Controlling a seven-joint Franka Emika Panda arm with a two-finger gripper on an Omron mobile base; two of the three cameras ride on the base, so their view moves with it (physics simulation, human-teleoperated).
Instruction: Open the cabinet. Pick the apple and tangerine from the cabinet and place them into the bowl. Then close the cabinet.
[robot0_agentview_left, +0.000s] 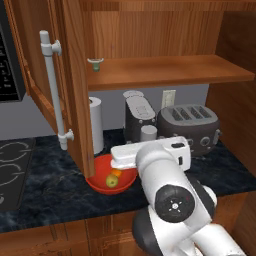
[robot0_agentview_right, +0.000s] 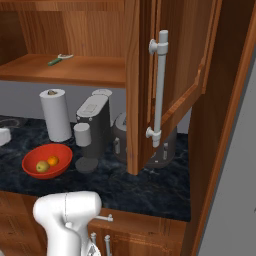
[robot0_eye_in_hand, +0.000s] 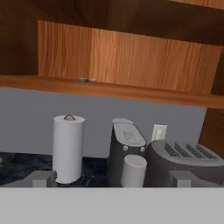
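Cabinet (robot0_agentview_left: 75, 75) doors open; apple (robot0_agentview_left: 112, 181), tangerine (robot0_agentview_left: 116, 172) in red bowl (robot0_agentview_left: 97, 165); pincer (robot0_eye_in_hand: 111, 179) wide open, empty

Reddish-brown wood-grain cabinet (robot0_agentview_left: 165, 30); glossy red bowl (robot0_agentview_left: 97, 182); yellow-green apple (robot0_agentview_left: 112, 181); orange tangerine (robot0_agentview_right: 52, 160); black marbled worktop (robot0_agentview_left: 50, 190); white paper towel roll (robot0_eye_in_hand: 68, 148); grey toaster (robot0_agentview_left: 189, 125).

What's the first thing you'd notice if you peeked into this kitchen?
Probably the shiny red bowl on the dark counter, with a yellow-green apple and an orange tangerine inside. Above it, the big wooden cabinet stands open, both doors swung wide.
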